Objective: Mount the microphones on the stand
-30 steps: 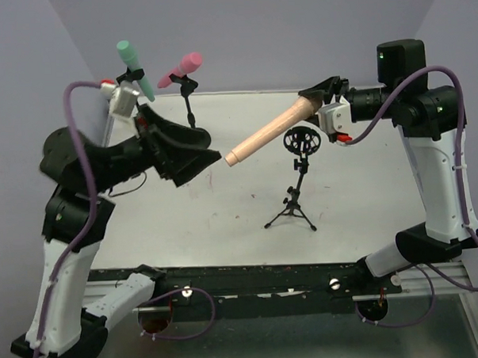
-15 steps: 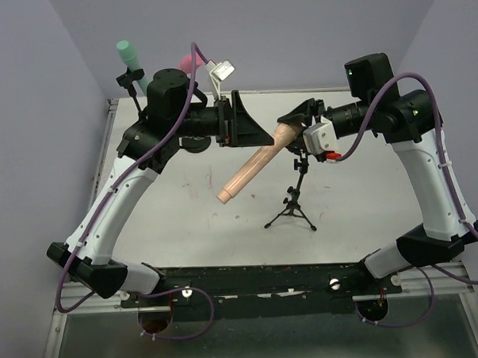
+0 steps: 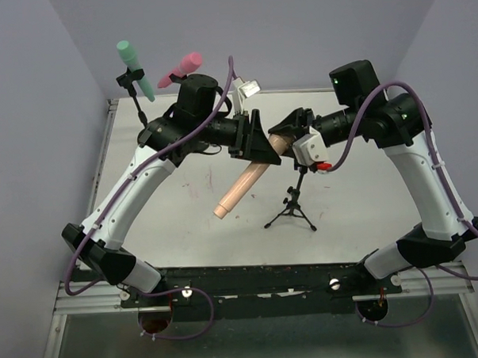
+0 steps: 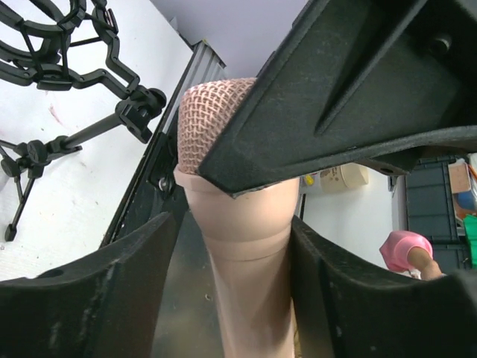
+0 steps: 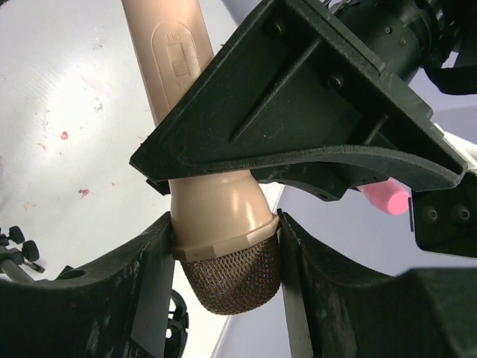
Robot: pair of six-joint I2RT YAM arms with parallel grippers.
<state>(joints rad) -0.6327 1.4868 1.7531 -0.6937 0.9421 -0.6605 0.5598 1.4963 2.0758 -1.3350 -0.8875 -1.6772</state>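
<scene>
2 of 3 done (teal mic (image 3: 130, 57) & pink mic (image 3: 180, 69) clipped, upper left); peach mic (image 3: 239, 188) mid-frame over desk (image 3: 367, 197), right end effector (image 3: 287, 129) clamped at its head, left end effector (image 3: 263, 146) straddling it, grip unclear, tripod stand (image 3: 290, 210) unfilled.

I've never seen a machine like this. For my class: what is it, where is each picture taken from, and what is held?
It is two robot arms bolted at the near edge of a table. The wide picture looks down from above and behind them; the close-ups come from a camera on each wrist. The right fingers grip a peach microphone just behind its mesh head, in the air. The left fingers sit either side of its body, with a gap showing on one side. An empty tripod stand is on the table. At the back, a teal microphone and a pink microphone sit in holders.
</scene>
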